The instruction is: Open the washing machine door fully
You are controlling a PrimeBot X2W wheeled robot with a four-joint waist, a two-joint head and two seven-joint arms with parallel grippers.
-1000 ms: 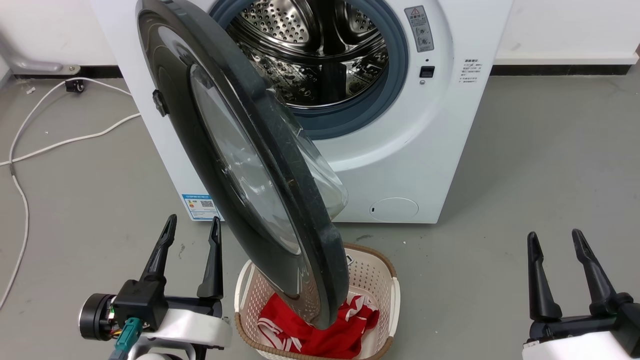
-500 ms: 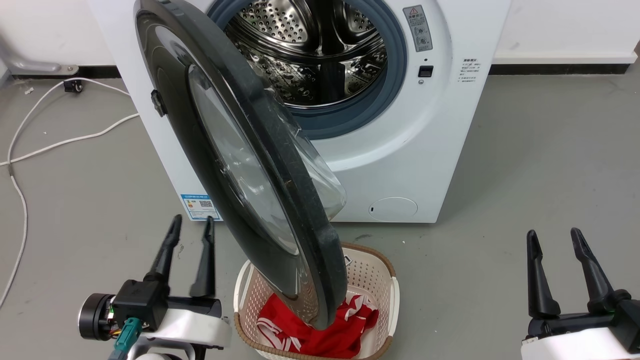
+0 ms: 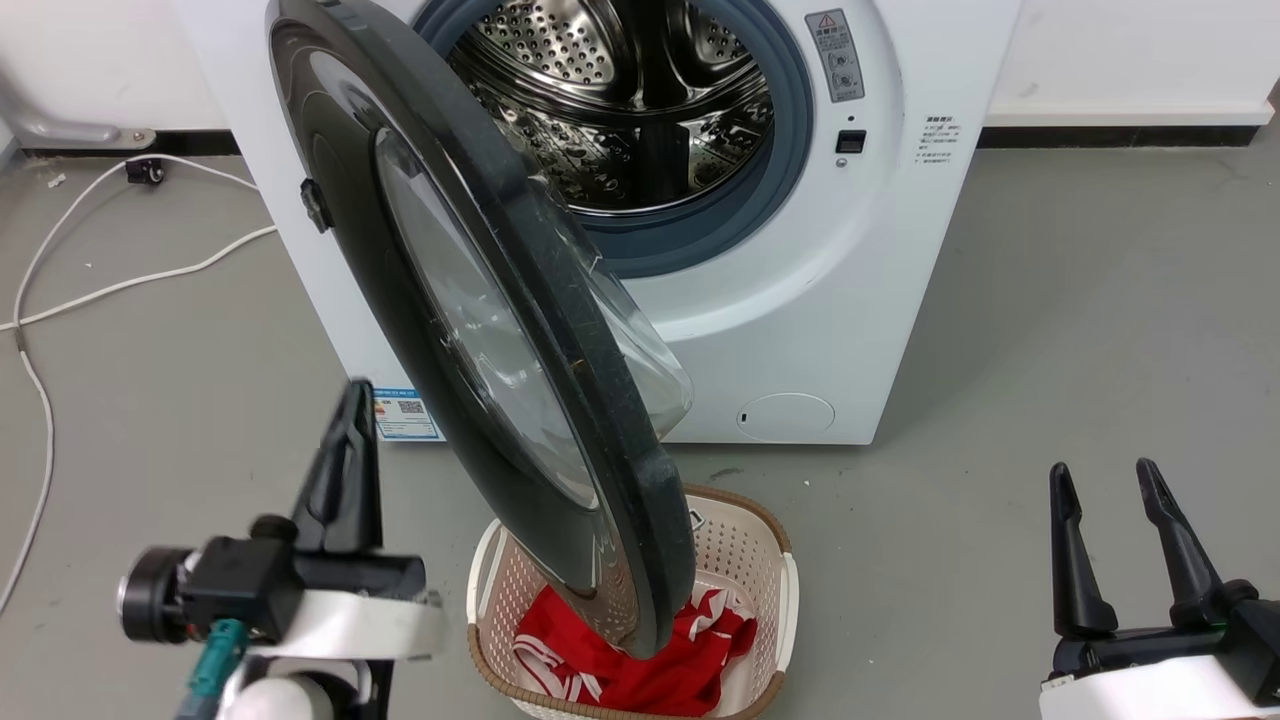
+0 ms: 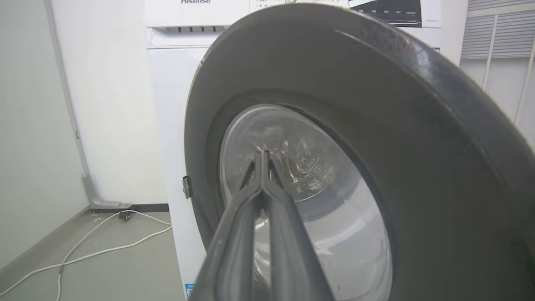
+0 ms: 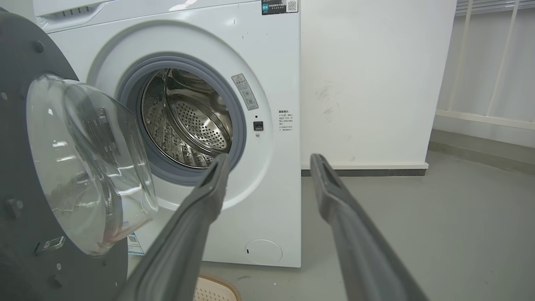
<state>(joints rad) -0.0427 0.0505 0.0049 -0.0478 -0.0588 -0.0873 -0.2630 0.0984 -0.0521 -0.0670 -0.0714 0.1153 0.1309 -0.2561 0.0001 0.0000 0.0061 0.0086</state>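
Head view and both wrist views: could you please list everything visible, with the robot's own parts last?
white box-shaped front-loading washing machine: one, white, against the wall.
round black-rimmed door with a clear glass bowl: one, black, partly open, over the basket.
perforated steel drum: one, silver, inside the machine.
rubber gasket: one, grey, ringing the drum mouth.
blue sticker: one, low on the machine's front.
round cap: one, white, low on the front.
perforated plastic laundry basket: one, beige, on the floor before the machine.
red cloth: one, in the basket.
white cable: one, on the grey floor, left.
left gripper: shut, left of the door.
right gripper: open, lower right.
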